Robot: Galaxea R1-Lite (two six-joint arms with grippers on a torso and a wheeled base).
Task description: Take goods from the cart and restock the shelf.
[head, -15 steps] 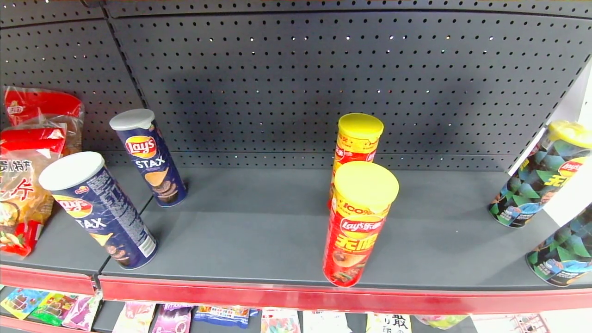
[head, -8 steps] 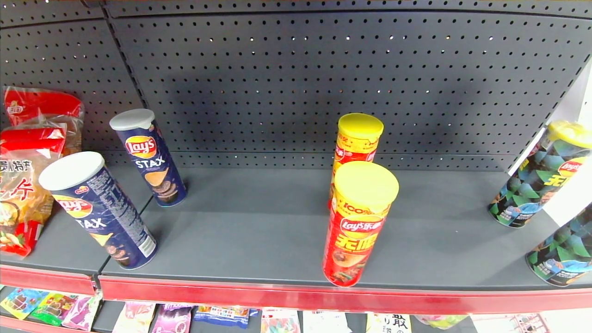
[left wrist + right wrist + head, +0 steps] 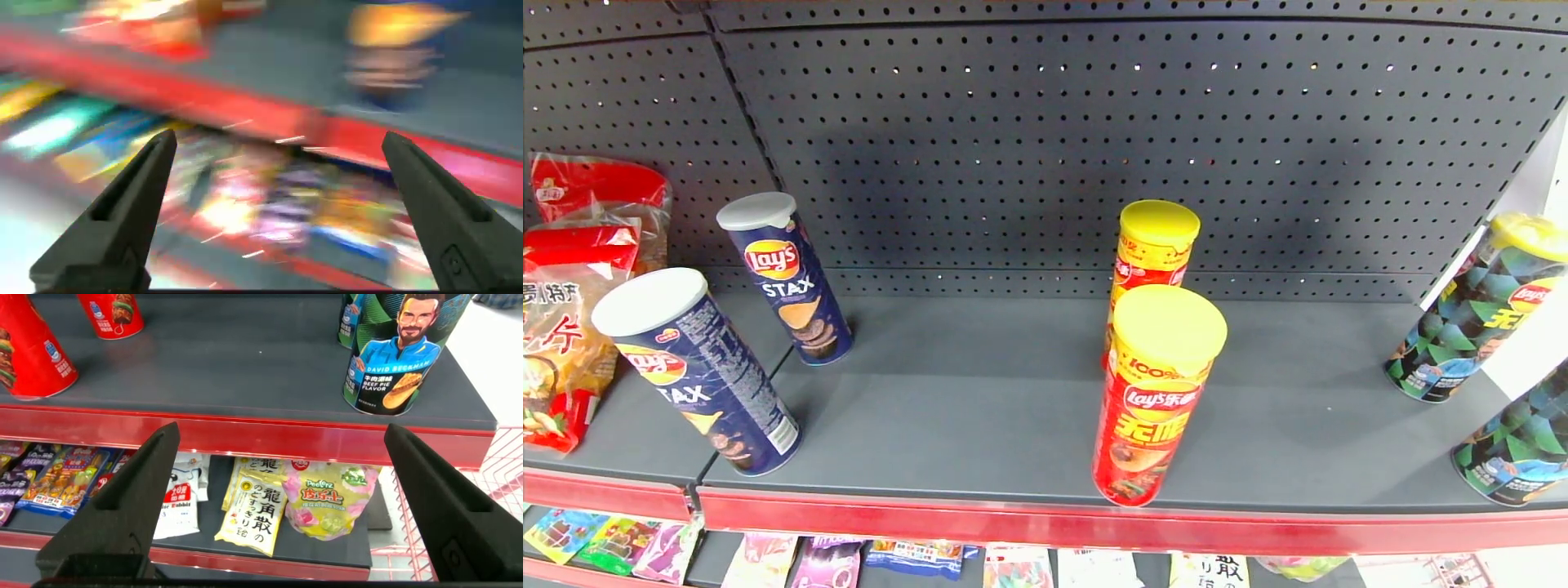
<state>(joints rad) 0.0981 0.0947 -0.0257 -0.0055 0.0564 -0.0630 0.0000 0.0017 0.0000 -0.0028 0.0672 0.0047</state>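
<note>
Shelf point(image 3: 980, 408): dark grey deck, perforated grey back panel point(image 3: 1045, 147), red front lip point(image 3: 1094, 527). Part stocked, with a wide bare stretch mid-deck.

Goods on it, big to small:
- Snack bags point(image 3: 564, 327) stacked at the far left, red and clear.
- Two green-black cans on the right, front one point(image 3: 1515, 445) at the lip, rear one point(image 3: 1474, 310) with a yellow lid. Both cut by the frame edge.
- Two navy cans with white lids left of centre, front can point(image 3: 698, 376) near the lip, rear can point(image 3: 788, 282) near the back panel, well apart. Both upright.
- Red can point(image 3: 1156, 400) with a yellow lid right of centre, at the lip. Another red can point(image 3: 1152, 245) stands just behind it.

Lower tier: flat candy packets point(image 3: 915, 559) in a row under the lip.

Left gripper point(image 3: 282, 220): fingers spread wide, nothing between them, pointed at a red lip with coloured packets below.

Right gripper point(image 3: 282, 510): fingers spread wide, holding nothing, level with the lip, below the front green-black can and facing the packets. Pink wire frame point(image 3: 498, 482) at its side.
</note>
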